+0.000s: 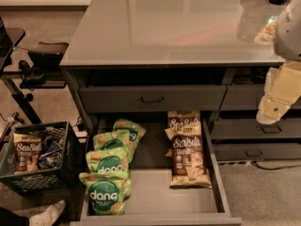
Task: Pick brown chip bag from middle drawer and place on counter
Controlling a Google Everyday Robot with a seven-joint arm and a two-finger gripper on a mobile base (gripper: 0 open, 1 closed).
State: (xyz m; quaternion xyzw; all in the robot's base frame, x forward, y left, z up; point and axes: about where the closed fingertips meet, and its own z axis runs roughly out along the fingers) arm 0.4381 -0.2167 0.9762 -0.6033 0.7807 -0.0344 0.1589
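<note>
The middle drawer (215, 173) is pulled open below the counter (164, 22). A brown chip bag (189, 163) with "Sea Salt" script lies flat on the drawer's right side. A second one like it (184, 122) lies just behind, partly under the upper drawer. My gripper (275, 100), cream and white, hangs at the right edge of the view. It is in front of the counter's right end, above and to the right of the open drawer, well apart from the bags.
Several green "dang" bags (109, 173) fill the drawer's left side. A shallower shut drawer front (153, 99) sits above. Shut drawers (256, 128) stand on the right. A black crate (63, 171) with another brown bag (27, 153) sits on the floor left, next to a shoe (47, 213).
</note>
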